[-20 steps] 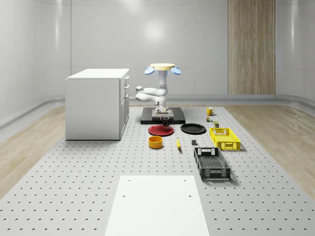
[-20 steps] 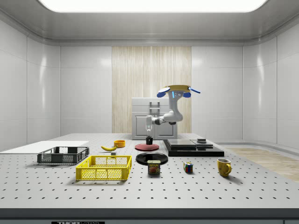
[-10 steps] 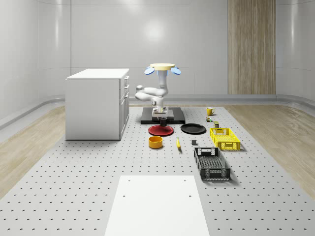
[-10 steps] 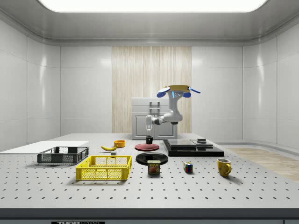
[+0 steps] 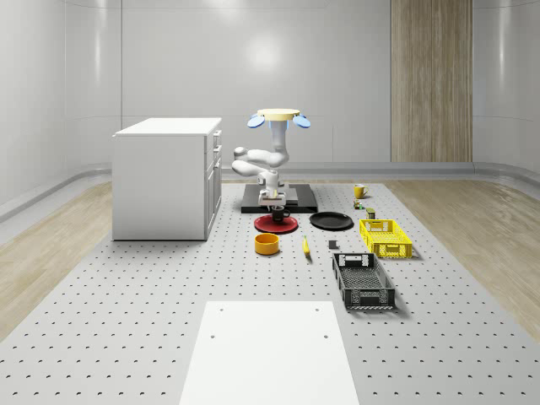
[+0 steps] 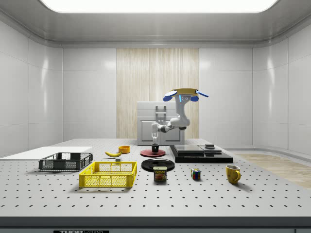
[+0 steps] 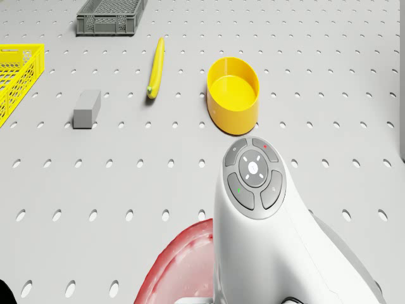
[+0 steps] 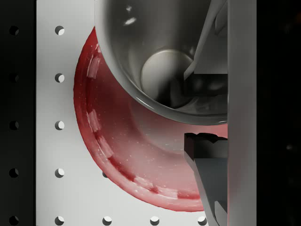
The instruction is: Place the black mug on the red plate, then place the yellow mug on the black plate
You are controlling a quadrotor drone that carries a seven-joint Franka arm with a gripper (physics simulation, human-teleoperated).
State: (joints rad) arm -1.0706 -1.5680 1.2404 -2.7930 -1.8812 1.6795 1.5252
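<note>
The black mug (image 5: 279, 213) stands upright on the red plate (image 5: 276, 225), seen in the side view as mug (image 6: 155, 146) on plate (image 6: 152, 153). My gripper (image 8: 207, 120) is open just above the mug (image 8: 155, 61), one finger inside its rim and the other outside over the red plate (image 8: 141, 155). The drone (image 5: 278, 116) hovers over the black platform (image 5: 305, 201) behind the plates, its arm (image 7: 259, 221) reaching down. The black plate (image 5: 331, 221) lies to the whole-scene view's right of the red plate. The yellow mug (image 5: 359, 191) stands farther back right, also yellow mug (image 6: 233, 174).
A white cabinet (image 5: 167, 177) stands left of the drone. A yellow bowl (image 7: 234, 95), a banana (image 7: 156, 66) and a grey block (image 7: 87, 109) lie beyond the red plate. A yellow crate (image 5: 386, 237), a dark crate (image 5: 363, 280), a can (image 6: 160, 174) and a cube (image 6: 195, 174) are around.
The arm brought the black mug a little to the whole-scene view's left and down onto the red plate. In the side view the elbow has stayed at about the same height.
</note>
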